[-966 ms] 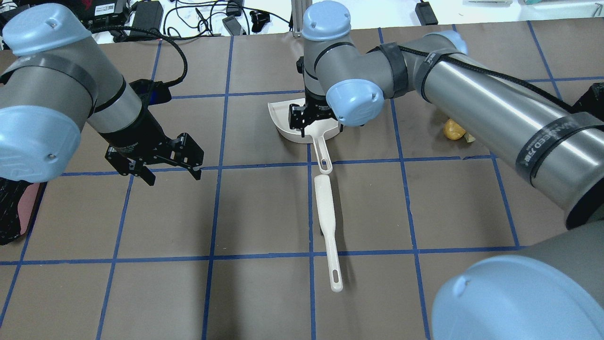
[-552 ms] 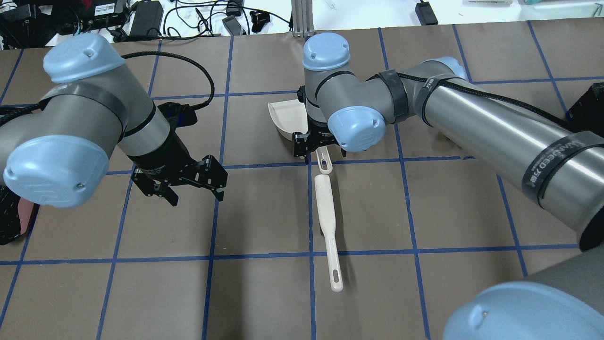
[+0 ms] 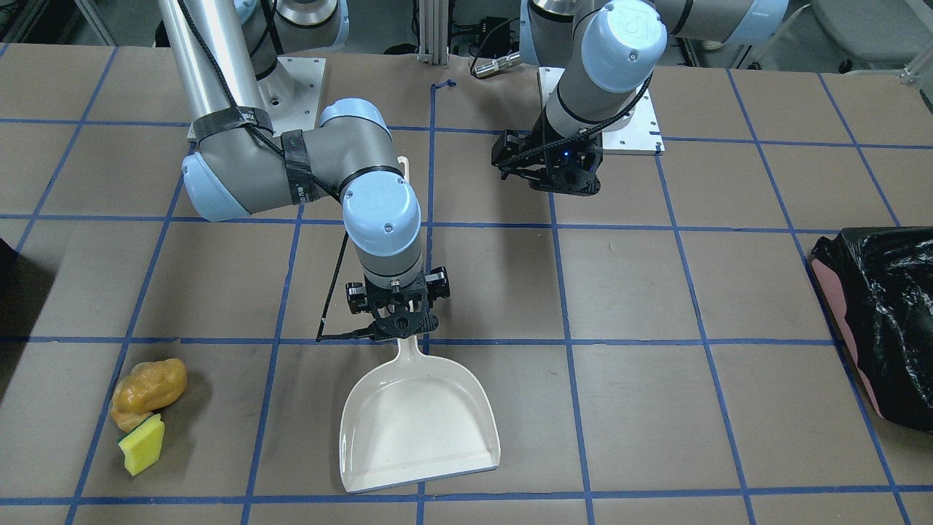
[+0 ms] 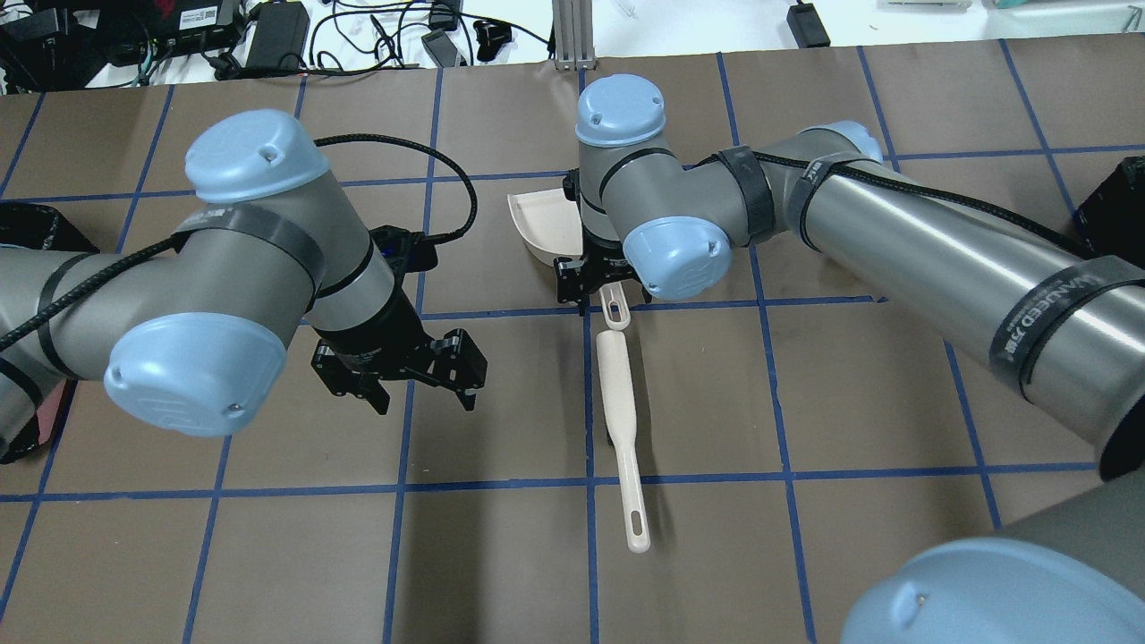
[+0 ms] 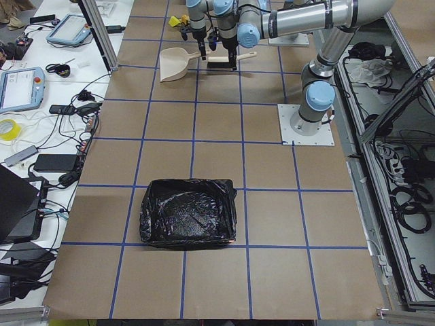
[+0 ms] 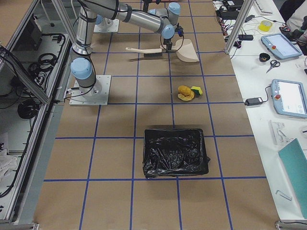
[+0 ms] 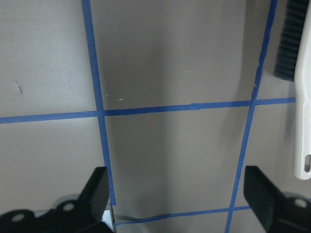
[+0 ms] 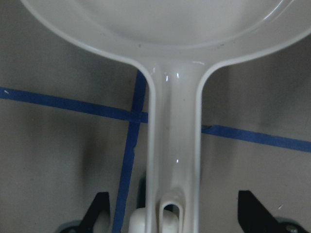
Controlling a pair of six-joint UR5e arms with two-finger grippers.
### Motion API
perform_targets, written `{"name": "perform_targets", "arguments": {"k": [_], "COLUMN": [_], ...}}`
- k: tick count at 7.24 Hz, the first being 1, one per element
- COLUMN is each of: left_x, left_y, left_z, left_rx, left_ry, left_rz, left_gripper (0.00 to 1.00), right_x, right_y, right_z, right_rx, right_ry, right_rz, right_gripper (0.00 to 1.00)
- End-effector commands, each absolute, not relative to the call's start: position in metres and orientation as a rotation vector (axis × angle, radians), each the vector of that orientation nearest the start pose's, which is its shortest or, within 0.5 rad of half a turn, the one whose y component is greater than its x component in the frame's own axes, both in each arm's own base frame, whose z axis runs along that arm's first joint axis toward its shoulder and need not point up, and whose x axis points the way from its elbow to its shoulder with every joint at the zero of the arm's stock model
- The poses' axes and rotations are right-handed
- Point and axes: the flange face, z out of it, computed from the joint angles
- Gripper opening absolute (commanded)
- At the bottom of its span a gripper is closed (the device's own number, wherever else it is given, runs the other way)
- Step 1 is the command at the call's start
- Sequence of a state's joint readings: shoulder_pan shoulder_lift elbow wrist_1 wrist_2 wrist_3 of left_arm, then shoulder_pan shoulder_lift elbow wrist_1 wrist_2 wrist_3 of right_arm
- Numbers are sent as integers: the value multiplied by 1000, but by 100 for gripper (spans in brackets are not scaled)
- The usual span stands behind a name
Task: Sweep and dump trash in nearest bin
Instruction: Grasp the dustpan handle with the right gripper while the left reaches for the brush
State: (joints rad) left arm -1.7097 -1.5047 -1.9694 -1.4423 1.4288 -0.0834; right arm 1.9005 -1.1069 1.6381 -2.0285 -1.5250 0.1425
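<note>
My right gripper (image 8: pixel 176 208) is open, with its fingers on either side of the white dustpan's handle (image 8: pixel 175 145). The dustpan (image 3: pixel 419 430) lies flat on the table. My left gripper (image 4: pixel 422 392) is open and empty above bare table. The white brush (image 4: pixel 617 394) lies to its right and shows at the edge of the left wrist view (image 7: pixel 301 97). The orange-brown lump (image 3: pixel 149 386) and the yellow sponge with a green face (image 3: pixel 143 442) lie together on my right side. The lump is the croissant. In the overhead view my right arm hides the trash.
A black-bagged bin (image 6: pixel 175 152) stands on my right side beyond the trash. Another black-bagged bin (image 5: pixel 189 212) stands on my left side, also in the front-facing view (image 3: pixel 882 321). Blue tape lines grid the brown table.
My left arm has swung right and nearer, towards the brush. My right gripper has slid back from the pan to the handle end. Both stay open.
</note>
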Motion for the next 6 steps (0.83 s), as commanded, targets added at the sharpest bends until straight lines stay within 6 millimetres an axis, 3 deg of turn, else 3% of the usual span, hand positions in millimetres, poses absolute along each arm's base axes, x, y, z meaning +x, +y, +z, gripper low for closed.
{"name": "perform_targets", "arguments": {"k": [1, 2, 4, 6], "left_x": [-228, -239, -256, -291], "left_y": [-386, -380, -368, -356], "left_z": [321, 312, 304, 295], "left_rx": [29, 42, 15, 84], "left_ry": [3247, 3274, 3260, 3260], "left_rz": [262, 233, 273, 258], "left_gripper": [98, 98, 98, 98], "right_x": [333, 334, 334, 334], "right_y": [-546, -546, -546, -546], "right_z": [237, 236, 236, 237], "right_rx": [-296, -293, -282, -274], "right_ry": [3093, 3093, 3094, 3094], "right_rz": [91, 86, 86, 84], "right_gripper": [76, 74, 54, 48]}}
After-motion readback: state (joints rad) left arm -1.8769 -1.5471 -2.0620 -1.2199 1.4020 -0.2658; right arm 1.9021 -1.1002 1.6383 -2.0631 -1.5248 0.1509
